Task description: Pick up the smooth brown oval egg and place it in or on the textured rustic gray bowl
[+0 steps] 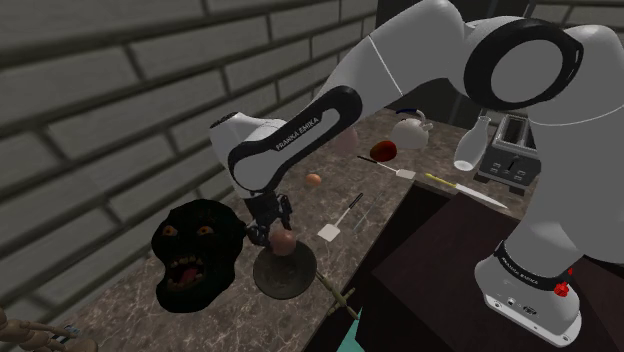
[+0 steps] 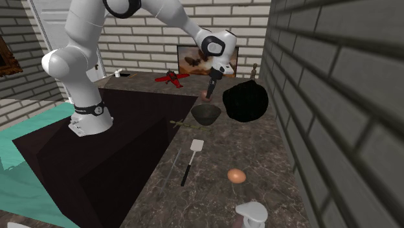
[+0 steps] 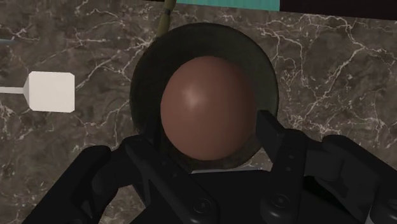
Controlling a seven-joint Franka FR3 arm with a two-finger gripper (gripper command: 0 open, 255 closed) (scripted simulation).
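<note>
A: What has the gripper point(image 3: 207, 130) got?
B: Its fingers clasp the brown egg point(image 3: 207, 105) on both sides.
A: And below it?
B: The dark bowl point(image 3: 257, 63), straight beneath on the marble counter point(image 3: 331, 76). The egg looks just clear of it, though I can't be sure.
A: Farther out?
B: A white spatula point(image 3: 51, 91) beside the bowl, then a second egg point(image 2: 237, 175) well apart.
</note>
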